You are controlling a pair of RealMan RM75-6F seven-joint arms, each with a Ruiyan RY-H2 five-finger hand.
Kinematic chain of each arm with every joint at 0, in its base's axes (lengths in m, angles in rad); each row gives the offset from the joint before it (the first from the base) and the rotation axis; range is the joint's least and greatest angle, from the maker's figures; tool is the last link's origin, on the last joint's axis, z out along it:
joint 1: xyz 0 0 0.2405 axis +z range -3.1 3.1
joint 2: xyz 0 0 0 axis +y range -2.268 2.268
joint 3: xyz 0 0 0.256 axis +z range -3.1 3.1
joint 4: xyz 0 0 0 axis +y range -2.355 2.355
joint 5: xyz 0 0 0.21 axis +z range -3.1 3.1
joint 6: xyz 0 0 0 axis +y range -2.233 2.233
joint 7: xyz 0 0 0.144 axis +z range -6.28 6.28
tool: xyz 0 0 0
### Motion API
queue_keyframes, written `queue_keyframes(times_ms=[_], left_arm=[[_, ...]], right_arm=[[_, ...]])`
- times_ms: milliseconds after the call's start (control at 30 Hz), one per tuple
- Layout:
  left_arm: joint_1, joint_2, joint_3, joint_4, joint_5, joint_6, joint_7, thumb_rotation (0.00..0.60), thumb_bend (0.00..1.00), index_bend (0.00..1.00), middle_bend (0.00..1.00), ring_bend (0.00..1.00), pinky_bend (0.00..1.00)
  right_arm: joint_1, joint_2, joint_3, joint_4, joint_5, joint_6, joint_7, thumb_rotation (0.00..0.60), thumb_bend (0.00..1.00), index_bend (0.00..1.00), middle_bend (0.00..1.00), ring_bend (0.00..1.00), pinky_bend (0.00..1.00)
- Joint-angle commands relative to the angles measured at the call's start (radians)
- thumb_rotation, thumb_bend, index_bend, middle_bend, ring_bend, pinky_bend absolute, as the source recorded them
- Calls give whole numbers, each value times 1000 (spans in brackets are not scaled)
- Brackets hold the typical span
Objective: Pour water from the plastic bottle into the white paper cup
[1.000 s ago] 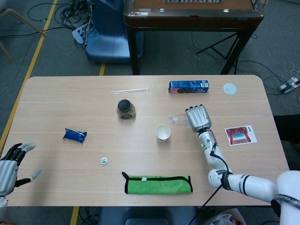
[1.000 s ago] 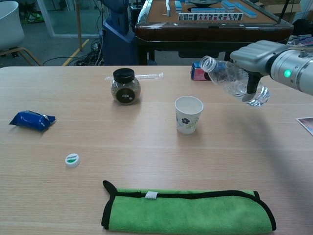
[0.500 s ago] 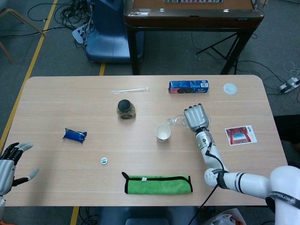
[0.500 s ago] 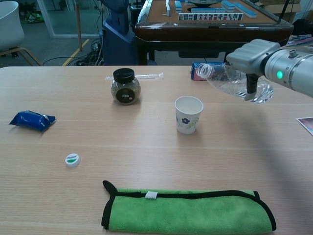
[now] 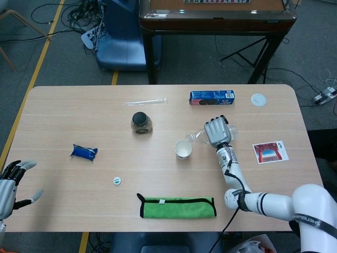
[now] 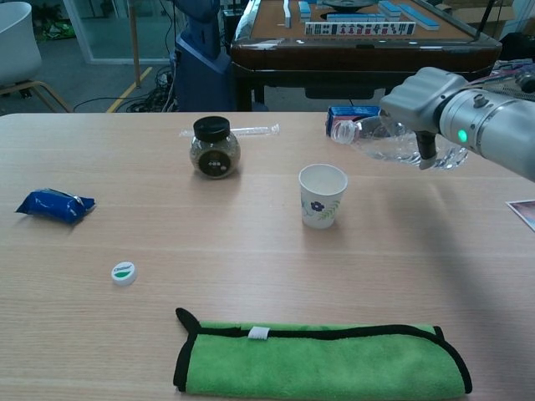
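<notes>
My right hand (image 5: 217, 131) (image 6: 420, 98) grips a clear plastic bottle (image 6: 393, 144) (image 5: 196, 136) in the air. The bottle lies nearly level, its open neck pointing left and slightly up, just above and to the right of the white paper cup (image 6: 322, 195) (image 5: 182, 149). The cup stands upright on the table with a small flower print on its side. No stream of water shows. My left hand (image 5: 11, 182) hovers open at the table's near left corner, seen only in the head view.
A dark-lidded jar (image 6: 216, 147), a blue box (image 5: 211, 97), a blue packet (image 6: 53, 205), a small bottle cap (image 6: 124, 272), a green cloth (image 6: 322, 360), a clear tube (image 5: 145, 101), a white disc (image 5: 258, 99) and a picture card (image 5: 270, 152) lie around the table.
My right hand has tipped the bottle from neck-up to nearly level and carried its neck lower and leftward, toward the cup. The left hand has barely moved.
</notes>
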Motion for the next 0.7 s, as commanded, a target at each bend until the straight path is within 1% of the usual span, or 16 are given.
queue_keyframes(times_ms=[33, 700], left_arm=[[0, 0, 0, 0, 0, 0, 0, 600, 133, 249, 241, 155, 484], [1, 3, 0, -4, -4, -5, 4, 600, 133, 249, 240, 155, 484]], right_arm=[[4, -7, -9, 7, 4, 5, -19, 600, 273, 617, 607, 446, 457], [23, -57, -37, 63, 59, 17, -118, 600, 280, 617, 606, 446, 457]])
